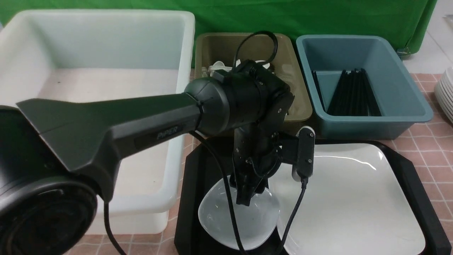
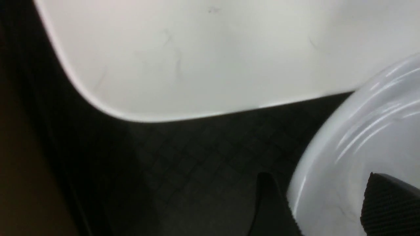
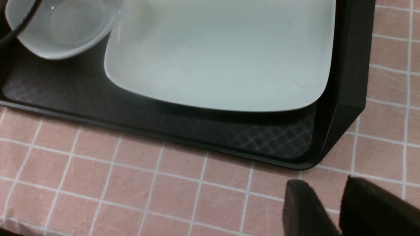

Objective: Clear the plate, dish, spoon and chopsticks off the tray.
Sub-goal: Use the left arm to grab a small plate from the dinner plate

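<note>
The black tray (image 1: 193,184) holds the large white plate (image 1: 354,205) and, at its left, the small bluish-white dish (image 1: 219,216). My left gripper (image 1: 246,198) points down at the dish's far rim. In the left wrist view it (image 2: 320,177) is open astride that rim: one finger (image 2: 269,203) over the tray (image 2: 197,164), the other (image 2: 390,203) over the dish (image 2: 361,131), with the plate (image 2: 213,55) beyond. My right gripper (image 3: 325,181) is open and empty over the cloth, off the tray's corner (image 3: 351,65). No spoon or chopsticks show on the tray.
A big white tub (image 1: 99,71) stands left of the tray. Behind it are an olive bin (image 1: 304,106) with white spoons (image 1: 217,66) and a blue bin (image 1: 407,106) with black chopsticks (image 1: 354,94). Stacked round plates (image 1: 446,95) sit at the right edge. Pink checked cloth (image 3: 131,183) covers the table.
</note>
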Action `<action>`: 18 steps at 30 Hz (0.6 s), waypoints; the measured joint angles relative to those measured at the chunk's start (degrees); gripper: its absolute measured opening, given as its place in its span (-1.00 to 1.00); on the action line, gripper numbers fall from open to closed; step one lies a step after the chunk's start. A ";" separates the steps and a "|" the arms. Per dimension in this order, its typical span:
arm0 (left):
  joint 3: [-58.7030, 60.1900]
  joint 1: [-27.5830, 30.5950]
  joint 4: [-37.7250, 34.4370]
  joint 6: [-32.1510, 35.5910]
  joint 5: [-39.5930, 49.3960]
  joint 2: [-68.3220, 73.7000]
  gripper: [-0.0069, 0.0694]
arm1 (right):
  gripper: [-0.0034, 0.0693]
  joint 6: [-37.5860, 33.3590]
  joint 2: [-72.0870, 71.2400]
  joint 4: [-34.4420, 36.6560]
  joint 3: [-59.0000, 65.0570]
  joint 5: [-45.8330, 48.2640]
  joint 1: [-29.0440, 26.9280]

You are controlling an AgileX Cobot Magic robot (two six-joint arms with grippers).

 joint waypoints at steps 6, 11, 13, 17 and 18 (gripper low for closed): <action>0.00 0.00 0.14 3.86 -0.31 1.60 0.06 | -0.25 0.00 0.00 0.00 0.00 -0.05 0.00; 0.00 0.00 0.91 4.24 1.15 1.71 -0.25 | -0.25 0.05 0.00 0.00 0.00 -0.05 0.00; 0.00 0.00 0.91 4.24 1.27 1.52 -0.35 | -0.25 0.11 0.00 0.00 0.00 -0.05 0.00; 0.00 0.00 0.67 4.19 2.69 -0.24 -0.47 | -0.25 0.16 0.00 0.00 0.00 -0.05 0.00; 0.00 0.00 0.67 4.12 2.74 -0.33 -0.47 | -0.25 0.16 0.00 0.00 0.00 -0.05 0.00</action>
